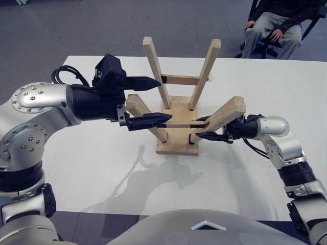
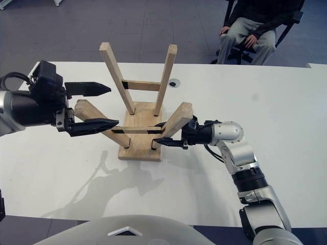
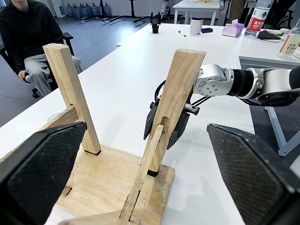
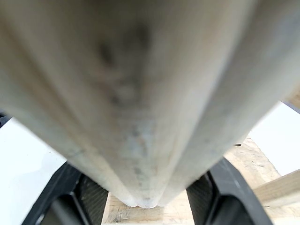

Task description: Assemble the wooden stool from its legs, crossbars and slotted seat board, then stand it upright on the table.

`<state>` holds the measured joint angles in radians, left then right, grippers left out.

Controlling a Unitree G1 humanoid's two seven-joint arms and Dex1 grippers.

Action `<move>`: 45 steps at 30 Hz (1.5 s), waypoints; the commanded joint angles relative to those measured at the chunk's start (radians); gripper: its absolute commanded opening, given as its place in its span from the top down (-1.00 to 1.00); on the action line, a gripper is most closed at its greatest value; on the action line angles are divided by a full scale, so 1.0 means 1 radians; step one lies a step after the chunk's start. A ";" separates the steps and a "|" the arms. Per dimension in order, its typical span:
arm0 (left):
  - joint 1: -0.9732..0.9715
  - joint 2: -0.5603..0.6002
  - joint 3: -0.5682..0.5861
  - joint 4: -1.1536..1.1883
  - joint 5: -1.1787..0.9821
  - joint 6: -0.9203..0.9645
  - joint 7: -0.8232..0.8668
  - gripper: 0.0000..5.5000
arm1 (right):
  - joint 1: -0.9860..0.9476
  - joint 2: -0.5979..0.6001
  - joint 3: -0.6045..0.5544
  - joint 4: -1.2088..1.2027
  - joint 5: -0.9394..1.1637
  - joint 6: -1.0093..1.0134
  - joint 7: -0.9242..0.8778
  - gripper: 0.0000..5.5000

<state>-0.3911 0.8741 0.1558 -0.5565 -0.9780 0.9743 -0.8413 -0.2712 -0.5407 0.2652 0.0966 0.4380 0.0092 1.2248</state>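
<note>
The wooden stool lies upside down on the white table, its seat board (image 1: 176, 147) flat and all the legs pointing up. A crossbar (image 1: 180, 79) joins the two far legs (image 1: 155, 66) (image 1: 206, 66). Another crossbar (image 1: 180, 124) runs between the near-left leg (image 1: 137, 104) and the near-right leg (image 1: 226, 113). My left gripper (image 1: 164, 100) is open, its fingers spread above and below the top of the near-left leg. My right gripper (image 1: 198, 130) is shut on the near-right leg (image 3: 180, 89) low down, one finger (image 4: 89, 197) on each side.
The table (image 1: 102, 168) has free surface in front and to both sides of the stool. A small cable hole (image 2: 175, 81) sits behind it. A person sits on a chair (image 1: 271, 30) beyond the far right edge. A second table (image 3: 206, 18) carries a cup and boxes.
</note>
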 commanded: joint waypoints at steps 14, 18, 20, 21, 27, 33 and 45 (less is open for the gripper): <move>-0.004 -0.004 -0.028 0.011 0.030 -0.019 0.015 -0.73 | -0.007 -0.002 0.024 0.126 -0.066 0.028 0.057 0.26; 0.004 -0.005 -0.027 0.010 0.031 -0.020 0.022 -0.73 | 0.016 0.001 0.037 0.096 -0.079 -0.011 0.061 0.26; 0.006 -0.006 -0.029 0.010 0.031 -0.021 0.026 -0.73 | 0.013 0.002 0.042 0.096 -0.086 -0.022 0.061 0.26; 0.007 -0.007 -0.029 0.009 0.032 -0.022 0.029 -0.73 | 0.011 0.003 0.045 0.098 -0.087 -0.019 0.062 0.26; 0.001 -0.014 -0.037 0.010 0.030 -0.026 0.039 -0.73 | -0.039 0.020 0.049 0.190 -0.105 -0.016 0.065 0.26; -0.042 -0.006 -0.072 -0.003 0.028 -0.030 0.010 -0.73 | -0.051 0.041 0.061 0.236 -0.114 -0.026 0.070 0.26; -0.593 -0.186 -0.492 0.288 0.413 -0.193 -0.275 -0.73 | -0.098 0.047 0.068 0.273 -0.112 -0.046 0.091 0.26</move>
<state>-0.8649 0.8069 -0.2868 -0.2576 -0.5417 0.8681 -1.0517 -0.3837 -0.5009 0.2251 0.3377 0.4795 -0.0702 1.3033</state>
